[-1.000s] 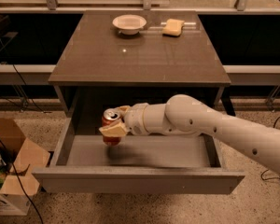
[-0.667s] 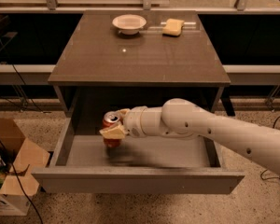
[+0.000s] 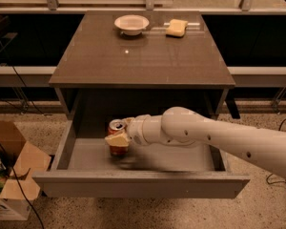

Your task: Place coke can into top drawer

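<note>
The coke can [image 3: 117, 137], red with a silver top, stands upright inside the open top drawer [image 3: 133, 185], at the left of its lighter grey floor. My gripper [image 3: 118, 138] reaches in from the right on a white arm, and its pale fingers [image 3: 116, 140] are opening around the can's middle. The can's base is at or just above the drawer floor; I cannot tell if it touches.
A white bowl [image 3: 131, 24] and a yellow sponge [image 3: 177, 27] sit at the back of the cabinet top [image 3: 143, 56]. A cardboard box [image 3: 9, 175] stands on the floor to the left. Dark shelves run behind the cabinet.
The gripper with the can has sunk slightly lower in the drawer. The arm has barely shifted otherwise.
</note>
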`<state>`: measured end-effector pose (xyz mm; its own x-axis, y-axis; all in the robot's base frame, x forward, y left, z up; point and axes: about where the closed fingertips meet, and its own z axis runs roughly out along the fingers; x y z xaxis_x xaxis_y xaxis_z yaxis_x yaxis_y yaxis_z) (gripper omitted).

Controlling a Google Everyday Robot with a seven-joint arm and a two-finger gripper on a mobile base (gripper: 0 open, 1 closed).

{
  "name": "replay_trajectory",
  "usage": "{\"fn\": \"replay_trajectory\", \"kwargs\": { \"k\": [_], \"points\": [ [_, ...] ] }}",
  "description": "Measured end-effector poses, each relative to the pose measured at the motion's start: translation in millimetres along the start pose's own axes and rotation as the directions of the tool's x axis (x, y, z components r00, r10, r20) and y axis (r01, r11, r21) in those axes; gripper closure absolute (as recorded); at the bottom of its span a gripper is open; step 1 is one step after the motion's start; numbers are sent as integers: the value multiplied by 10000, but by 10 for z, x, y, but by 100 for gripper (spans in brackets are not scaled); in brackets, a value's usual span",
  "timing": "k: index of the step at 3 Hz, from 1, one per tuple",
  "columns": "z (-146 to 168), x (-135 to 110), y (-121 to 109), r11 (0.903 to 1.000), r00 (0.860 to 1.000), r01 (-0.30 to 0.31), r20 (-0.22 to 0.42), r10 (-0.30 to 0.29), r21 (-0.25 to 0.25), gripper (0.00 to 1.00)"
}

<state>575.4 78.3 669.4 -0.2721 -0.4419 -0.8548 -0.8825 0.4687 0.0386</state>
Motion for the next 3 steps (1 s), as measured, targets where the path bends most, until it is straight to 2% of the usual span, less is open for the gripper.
{"fn": "replay_trajectory", "kwargs": {
  "k": [1, 2, 3],
  "points": [
    [14, 8, 12, 10000, 10000, -16, -22, 16, -18, 15],
    [24, 5, 24, 10000, 10000, -8, -24, 8, -45, 0],
    [24, 5, 24, 10000, 10000, -8, -24, 8, -45, 0]
  ]
}}
